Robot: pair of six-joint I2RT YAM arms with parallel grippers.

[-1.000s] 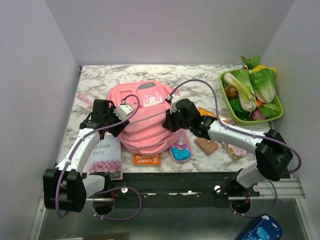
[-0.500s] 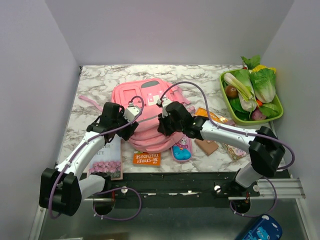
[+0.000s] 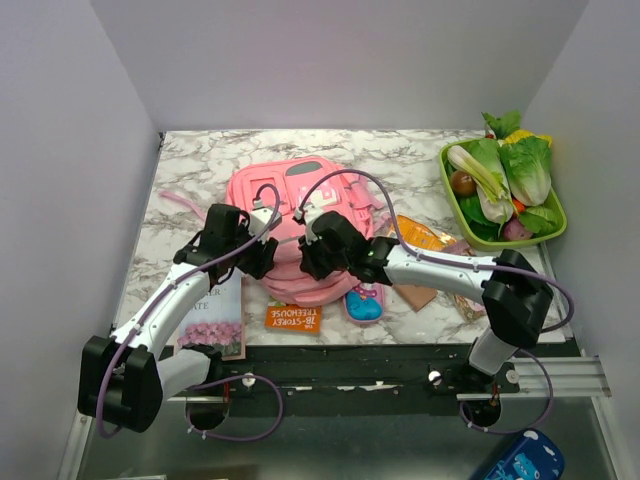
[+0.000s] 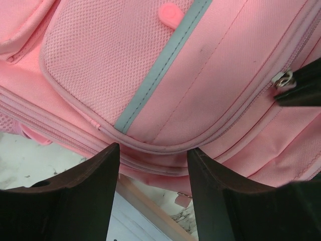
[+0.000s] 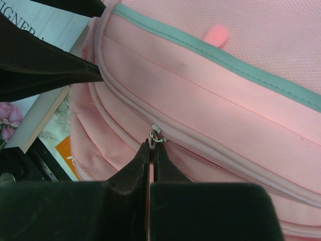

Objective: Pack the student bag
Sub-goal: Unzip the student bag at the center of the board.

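The student bag (image 3: 290, 200), pink with grey-green trim, lies in the middle of the marble table. My right gripper (image 3: 304, 264) is at its near edge, shut on a small metal zipper pull (image 5: 157, 134) of a long zip. The right wrist view has the gripper (image 5: 152, 144) pinching just under the slider. My left gripper (image 3: 262, 256) is at the bag's near left corner. Its dark fingers (image 4: 100, 191) stand apart around the lower seam of the bag (image 4: 150, 75), not closed on it. The left gripper (image 4: 153, 148) faces the pull (image 4: 284, 79).
A flower-cover book (image 3: 215, 320) lies under the left arm. An orange booklet (image 3: 293, 318) and a pencil case (image 3: 364, 302) sit at the bag's near edge. A brown notebook and an orange packet (image 3: 420, 235) lie to the right. A green tray (image 3: 556, 235) of vegetables stands far right.
My right gripper has drawn the zipper pull leftward along the bag's near edge. The left gripper has moved right to the bag's corner, and its jaws have narrowed a little.
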